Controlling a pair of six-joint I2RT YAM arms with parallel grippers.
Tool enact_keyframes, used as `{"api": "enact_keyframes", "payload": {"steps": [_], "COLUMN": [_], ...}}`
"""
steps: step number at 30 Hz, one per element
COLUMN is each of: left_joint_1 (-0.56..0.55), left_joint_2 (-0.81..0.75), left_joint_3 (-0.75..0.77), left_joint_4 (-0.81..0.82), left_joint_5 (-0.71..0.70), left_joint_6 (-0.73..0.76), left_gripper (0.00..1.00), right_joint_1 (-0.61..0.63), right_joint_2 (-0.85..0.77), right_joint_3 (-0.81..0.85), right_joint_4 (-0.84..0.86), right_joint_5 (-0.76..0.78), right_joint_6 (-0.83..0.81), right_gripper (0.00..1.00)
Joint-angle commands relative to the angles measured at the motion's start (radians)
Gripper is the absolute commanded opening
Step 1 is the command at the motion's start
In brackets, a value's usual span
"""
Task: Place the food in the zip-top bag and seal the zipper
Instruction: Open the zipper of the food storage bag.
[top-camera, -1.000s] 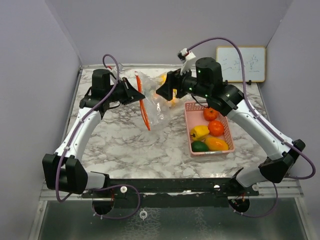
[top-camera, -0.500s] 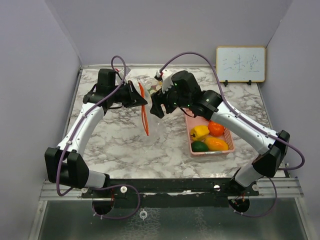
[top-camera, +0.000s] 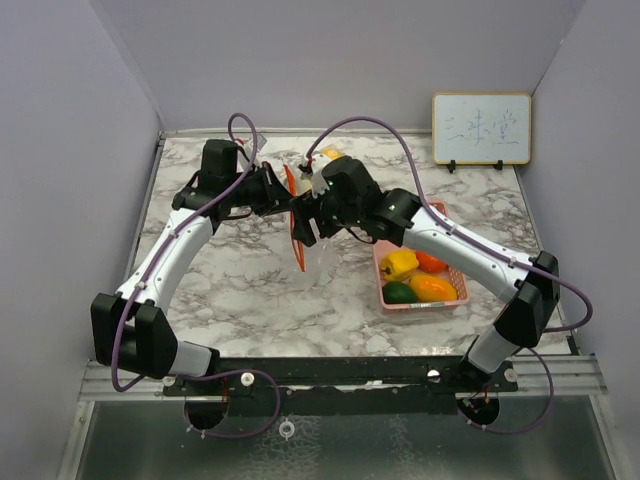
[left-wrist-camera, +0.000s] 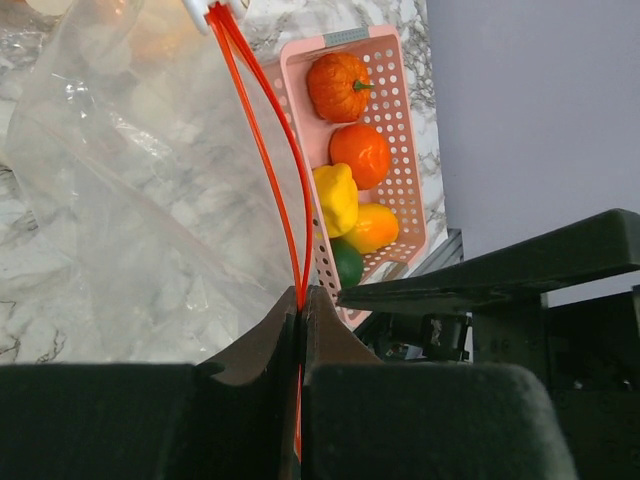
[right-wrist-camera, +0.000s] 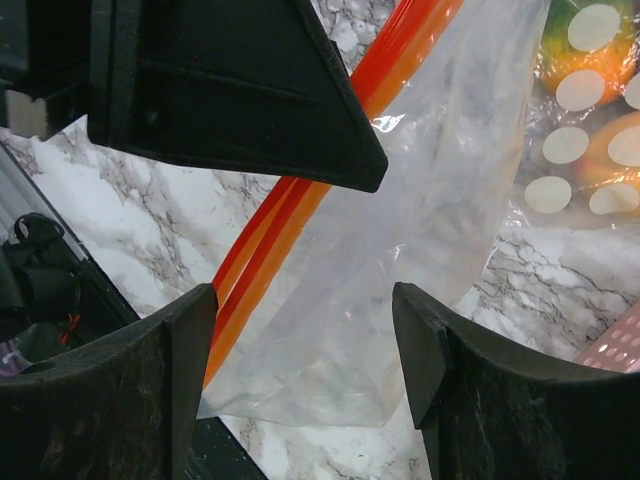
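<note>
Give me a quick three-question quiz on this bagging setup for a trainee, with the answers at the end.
1. True or false: the left gripper is shut on the orange zipper strip of the clear zip-top bag.
2. How many toy foods lie in the pink basket, going by the left wrist view?
3. The right gripper is: A open; B shut on the zipper strip; C shut on a yellow pepper.
Key: 1 true; 2 five; 3 A.
</note>
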Motion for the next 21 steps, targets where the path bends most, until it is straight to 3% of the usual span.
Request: {"api": "enact_keyframes", "payload": {"steps": [1, 5, 13, 16, 21], "left_joint_1": [-0.01, -0.011, -0.013, -0.012, -0.012], "left_joint_2": [-0.04, -0.048, -0.077, -0.092, -0.152], "left_joint_3": [-0.002, -0.004, -0.022, -0.035, -0.089], "left_joint_4": [0.049, 0.06, 0.014, -0.007, 0.035], "left_joint_5": [0.021, 0.027, 0.021, 0.012, 0.027], "left_joint_6": [-0.02, -0.03, 0.0, 0.018, 0.021], "left_gripper": [0.0, 0.0, 0.0, 0.0, 0.32], "right_joint_1": [0.007, 0.007, 0.007, 0.007, 0.007], "right_joint_2": [0.033, 0.036, 0.015, -0.007, -0.032], "right_joint_3": [-0.009, -0.034, -0.039, -0.048, -0.062], "right_joint_4": [0.039, 0.041, 0.0, -0.002, 0.02], "right_joint_5": [0.087, 0.158, 0.356, 0.398, 0.397], "right_joint_6": [0.053, 0.067, 0.103, 0.111, 0.132], "right_gripper": [0.71, 0.67, 0.07, 0.02, 0.02]}}
